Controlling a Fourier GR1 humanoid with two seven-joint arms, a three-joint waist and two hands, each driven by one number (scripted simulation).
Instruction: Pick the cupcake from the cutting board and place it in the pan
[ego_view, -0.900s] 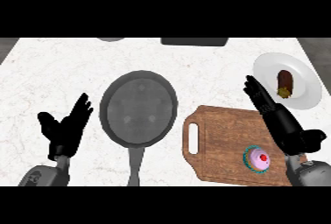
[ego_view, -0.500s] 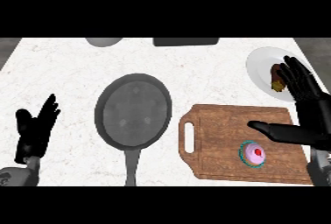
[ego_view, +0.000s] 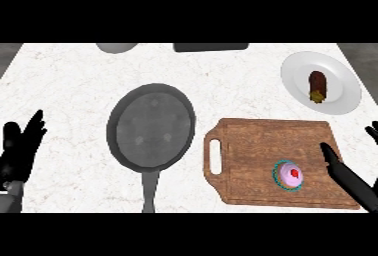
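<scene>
Cupcake (ego_view: 288, 174), pink-frosted in a teal wrapper, sits on the cutting board (ego_view: 258, 140) toward its near right part; the grey pan (ego_view: 151, 127) lies just left of the board. Right hand (ego_view: 347, 177) over the board's right edge, fingers straight and spread, one ending near the cupcake, holding nothing. Left hand (ego_view: 18, 152) rests open at the left edge, fingers up.

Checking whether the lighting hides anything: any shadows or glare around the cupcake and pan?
Head view: even, flat light; the pink-frosted cupcake on the brown wooden cutting board casts no marked shadow; the round dark-grey pan shows faint mottling, no glare; white marble counter evenly lit.
</scene>
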